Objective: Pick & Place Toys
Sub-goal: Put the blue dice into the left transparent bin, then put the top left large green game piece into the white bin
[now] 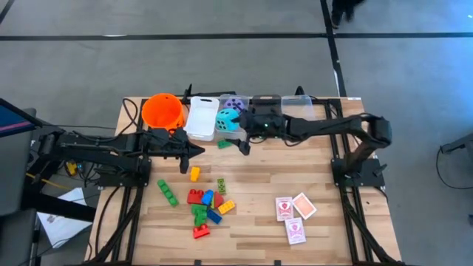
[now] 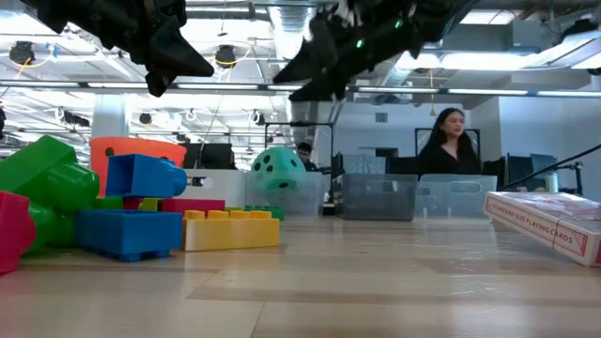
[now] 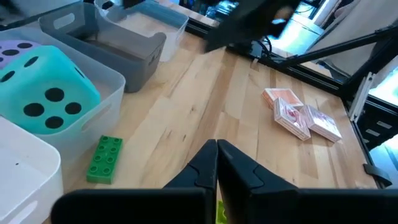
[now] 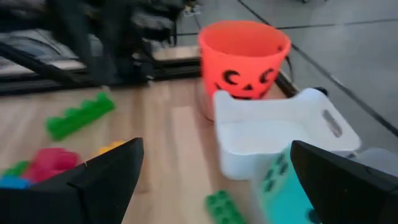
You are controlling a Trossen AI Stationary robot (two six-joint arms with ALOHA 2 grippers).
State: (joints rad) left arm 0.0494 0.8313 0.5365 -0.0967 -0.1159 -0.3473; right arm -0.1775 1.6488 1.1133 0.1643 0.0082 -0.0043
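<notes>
Near the desk's far edge, right gripper (image 1: 242,145) jaws wide open by green brick (image 1: 224,143); left gripper (image 1: 198,151) closed, empty.

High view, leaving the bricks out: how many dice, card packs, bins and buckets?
Dice: 2 (teal die, purple die)
Card packs: 3
Bins: 4
Orange bucket: 1
Total: 10

bare table (image 1: 325,170) lies open between the brick pile (image 1: 207,207) and the playing cards (image 1: 294,214); bins (image 1: 202,118) line the far edge.
</notes>
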